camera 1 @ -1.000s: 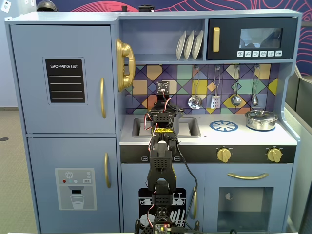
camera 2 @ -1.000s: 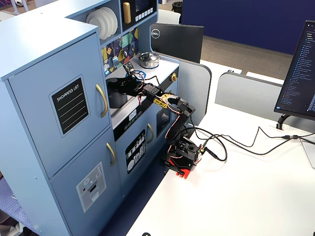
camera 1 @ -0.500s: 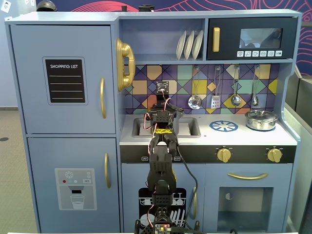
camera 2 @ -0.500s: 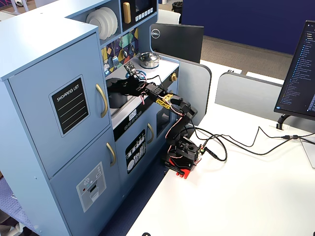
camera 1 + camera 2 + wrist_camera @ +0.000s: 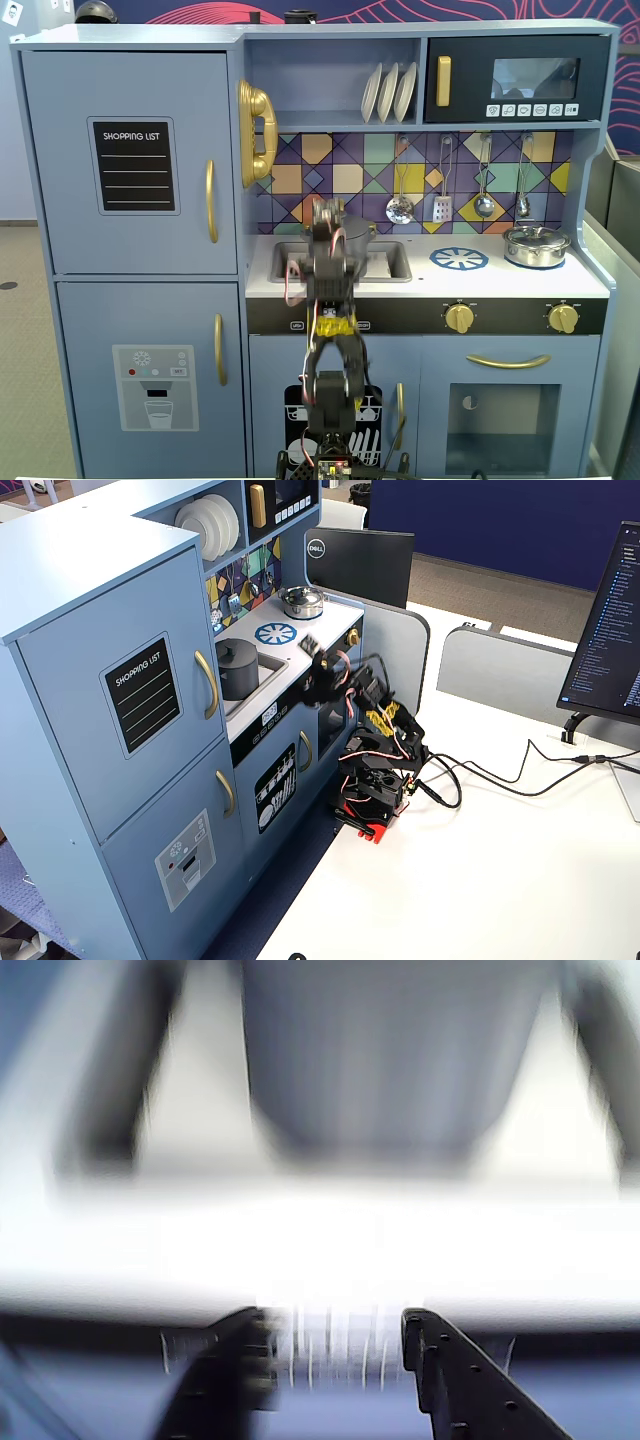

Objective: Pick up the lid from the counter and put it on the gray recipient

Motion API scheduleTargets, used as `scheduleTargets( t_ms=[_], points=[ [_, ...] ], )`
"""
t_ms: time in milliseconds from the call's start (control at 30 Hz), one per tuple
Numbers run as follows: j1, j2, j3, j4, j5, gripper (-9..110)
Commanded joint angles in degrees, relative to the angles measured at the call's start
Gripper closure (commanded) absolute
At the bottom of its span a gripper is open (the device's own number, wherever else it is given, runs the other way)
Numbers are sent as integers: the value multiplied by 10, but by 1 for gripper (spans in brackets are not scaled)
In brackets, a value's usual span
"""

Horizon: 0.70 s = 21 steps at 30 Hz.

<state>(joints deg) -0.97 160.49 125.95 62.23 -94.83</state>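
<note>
The side fixed view shows the gray recipient [image 5: 236, 672] standing in the sink, and the dark lid [image 5: 238, 648] lies flat on top of it, knob up. My gripper [image 5: 318, 670] is off to the right of the pot, above the counter's front edge, and touches nothing. In the front fixed view the raised arm and gripper [image 5: 326, 222] hide the pot. The wrist view is heavily blurred: the gripper [image 5: 336, 1325] is open with nothing between its fingers, and a gray blurred shape [image 5: 375, 1050] fills the top.
A shiny silver pot [image 5: 536, 245] sits on the counter's right end beside a blue burner mark [image 5: 459, 258]. Utensils [image 5: 441, 205] hang on the tiled back wall. Cables [image 5: 480, 775] run over the white table, and a monitor [image 5: 610, 630] stands at its right.
The arm has drawn back from over the sink toward its base and folded upright. The gripper has left the pot, which now shows with the lid on it.
</note>
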Motion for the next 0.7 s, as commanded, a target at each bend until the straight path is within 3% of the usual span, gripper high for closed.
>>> scheduleTargets(
  t_ms=[0, 67, 133, 300, 667],
  points=[
    [42, 11, 168, -164, 26, 102],
    [45, 14, 256, -228, 0, 102],
    [33, 53, 318, -217, 9, 102],
    [20, 214, 389, -14, 17, 102],
    [25, 215, 460, 232, 16, 102]
  ],
)
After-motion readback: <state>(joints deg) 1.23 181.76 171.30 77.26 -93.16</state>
